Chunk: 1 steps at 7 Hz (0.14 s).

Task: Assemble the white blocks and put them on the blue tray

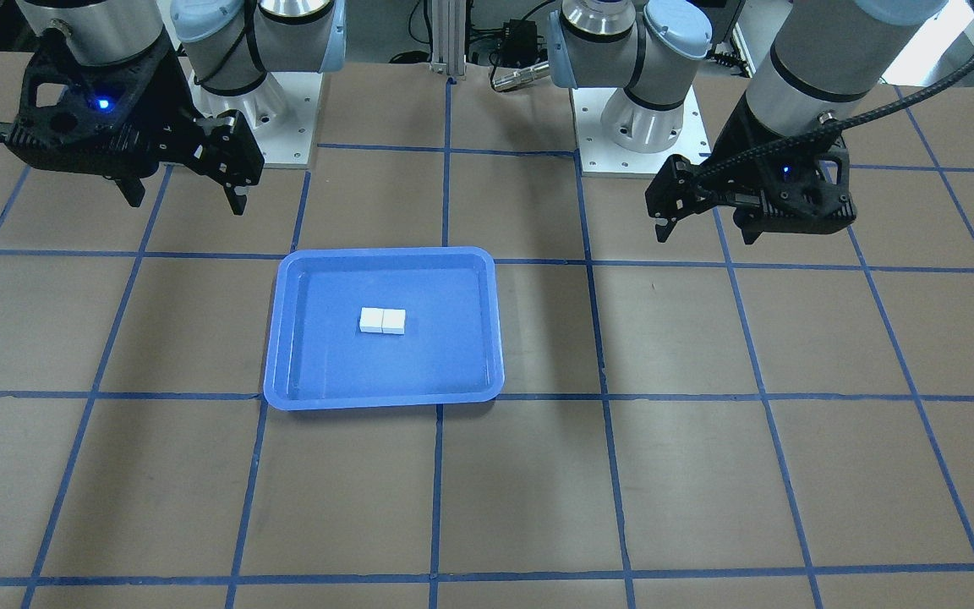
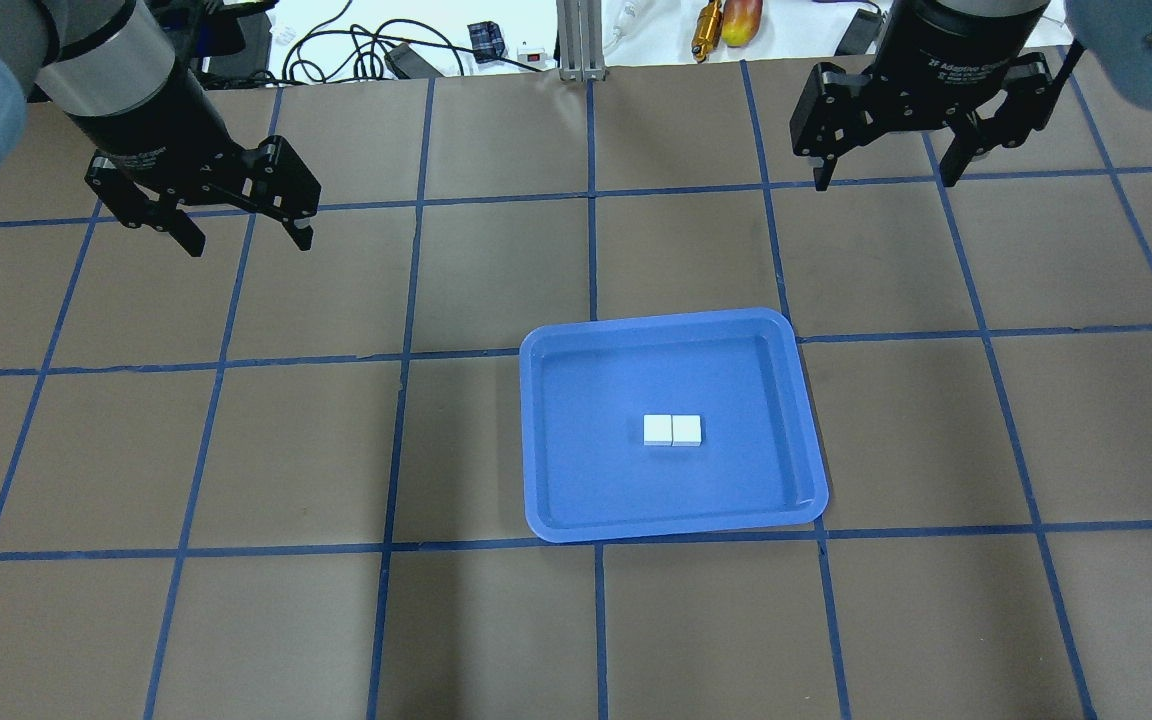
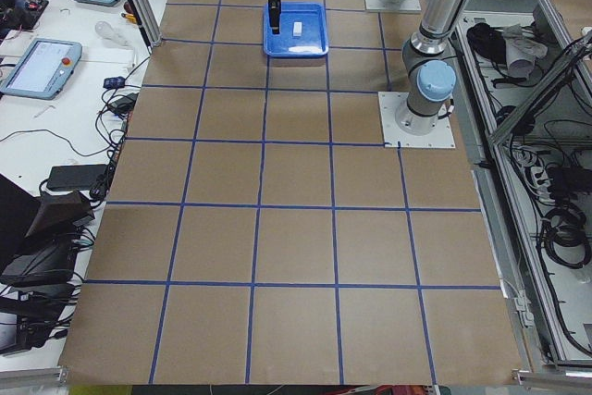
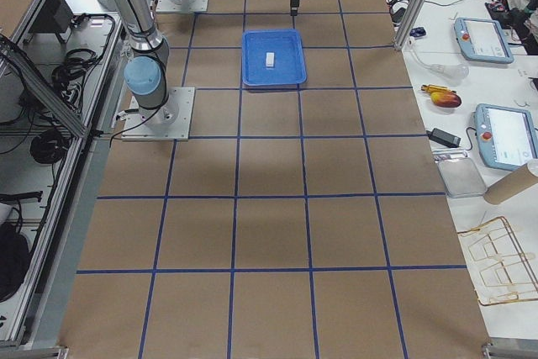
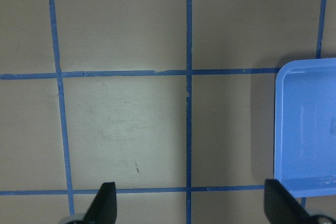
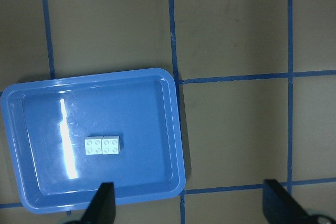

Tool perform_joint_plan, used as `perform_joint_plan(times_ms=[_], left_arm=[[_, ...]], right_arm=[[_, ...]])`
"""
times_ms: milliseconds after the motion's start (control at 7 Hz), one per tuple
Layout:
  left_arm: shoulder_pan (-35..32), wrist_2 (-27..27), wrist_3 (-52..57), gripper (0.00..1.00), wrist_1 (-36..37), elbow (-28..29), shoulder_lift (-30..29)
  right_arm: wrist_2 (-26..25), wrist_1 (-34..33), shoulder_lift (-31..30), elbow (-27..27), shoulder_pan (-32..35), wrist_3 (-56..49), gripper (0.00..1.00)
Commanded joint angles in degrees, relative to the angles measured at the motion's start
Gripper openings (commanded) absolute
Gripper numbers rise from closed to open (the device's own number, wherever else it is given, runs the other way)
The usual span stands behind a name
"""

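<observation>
Where the blocks are: the white blocks (image 2: 673, 430) lie near the middle of the blue tray (image 2: 656, 322), side by side in one flat row with their edges touching. The right wrist view shows the studs facing up.

Left tool: the left tool (image 2: 248, 240) hangs above the bench (image 2: 336, 450), well apart from the tray. Its jaws are spread wide and there's nothing between them.

Right tool: the right tool (image 2: 884, 180) is the same deal, jaws wide apart and holding nothing. It's off past the tray's far corner.

Step in hand: looks to me like the very end. The pair is in the tray and neither tool is anywhere near it.

Are they really joined: honestly can't tell. They're butted up flush, but both sets of studs show, so it's a side-by-side pairing, not a stack.

Next move: probably nothing beyond keeping the arms clear. If a proper stack is wanted, one tool has to come down over the tray and pinch a single tiny brick without nudging its neighbour. Then it seats that brick on the other's studs, pressing straight down.
</observation>
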Motion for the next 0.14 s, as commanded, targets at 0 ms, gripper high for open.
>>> perform_joint_plan(times_ms=[0], left_arm=[[-0.01,-0.35,0.0,1.0,0.03,0.0,0.01]], right_arm=[[-0.08,-0.02,0.07,0.06,0.06,0.15,1.0]])
